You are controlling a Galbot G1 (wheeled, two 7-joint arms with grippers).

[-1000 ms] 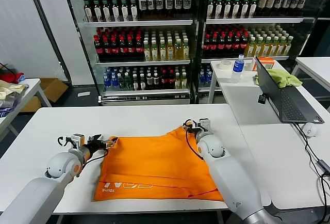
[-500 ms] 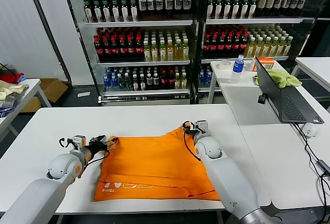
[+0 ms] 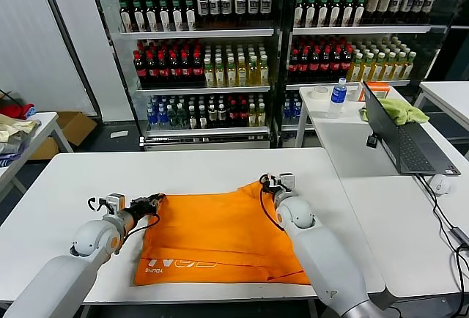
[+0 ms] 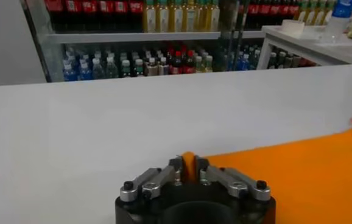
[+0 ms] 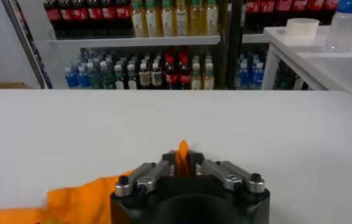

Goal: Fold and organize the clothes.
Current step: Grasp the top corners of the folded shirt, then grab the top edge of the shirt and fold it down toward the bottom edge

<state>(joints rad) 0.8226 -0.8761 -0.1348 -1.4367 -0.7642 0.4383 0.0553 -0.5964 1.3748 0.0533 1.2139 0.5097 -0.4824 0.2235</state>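
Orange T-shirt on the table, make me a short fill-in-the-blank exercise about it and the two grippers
1. The left gripper is shut on a far corner of the ____ T-shirt.
2. The right gripper pinches the shirt's other far ____.
3. The T-shirt lies on a ____ table.
4. The shirt's white lettering sits along the edge ____ the robot.

Missing words: orange; corner; white; nearest

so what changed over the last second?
Both grippers closed: left gripper now pinches the orange T-shirt at its far left corner, right gripper at its far right corner. Arms barely moved. Shirt lies as before on the table.
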